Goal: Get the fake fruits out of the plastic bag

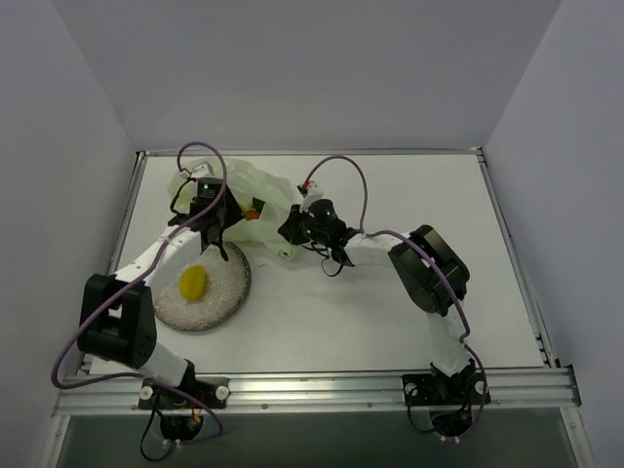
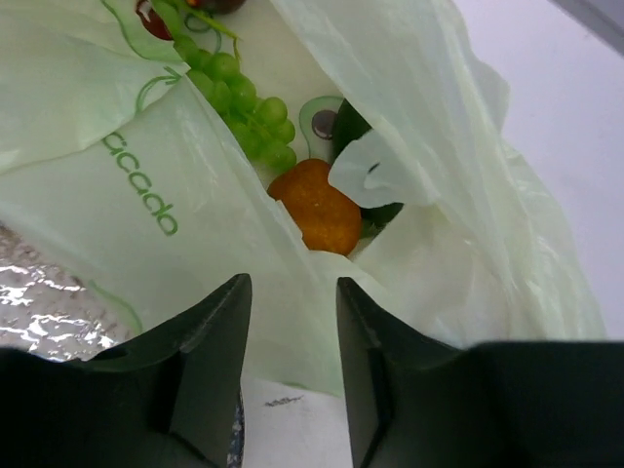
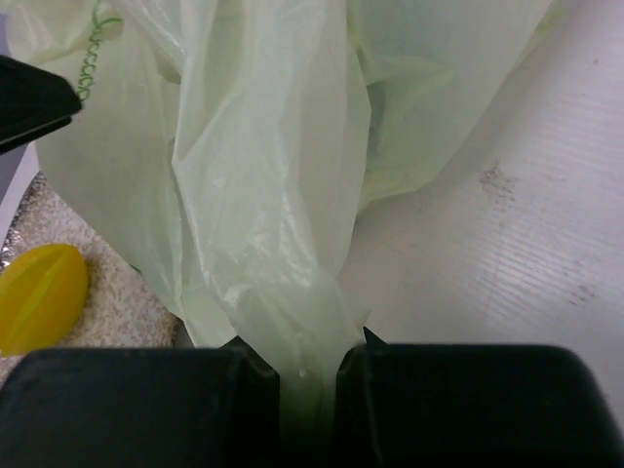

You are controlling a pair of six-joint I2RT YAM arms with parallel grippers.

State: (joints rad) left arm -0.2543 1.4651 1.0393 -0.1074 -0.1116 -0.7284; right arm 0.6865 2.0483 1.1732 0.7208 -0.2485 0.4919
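The pale green plastic bag [image 1: 255, 195] lies at the back of the table, its mouth open toward my left gripper [image 1: 218, 250]. That gripper [image 2: 291, 322] is open and empty just in front of the mouth. Inside the bag I see an orange fruit [image 2: 317, 207], light green grapes [image 2: 244, 102], a dark green fruit [image 2: 353, 132] and a dark red one [image 2: 156, 18]. A yellow fruit [image 1: 194, 283] lies on the grey speckled plate [image 1: 230, 292]; it also shows in the right wrist view [image 3: 41, 295]. My right gripper [image 1: 290, 246] is shut on a bunched edge of the bag [image 3: 292, 322].
The plate sits at the front left, just under the bag's mouth. The shiny speckled plate shows at the left of the left wrist view. The white table [image 1: 409, 185] has raised edges all around.
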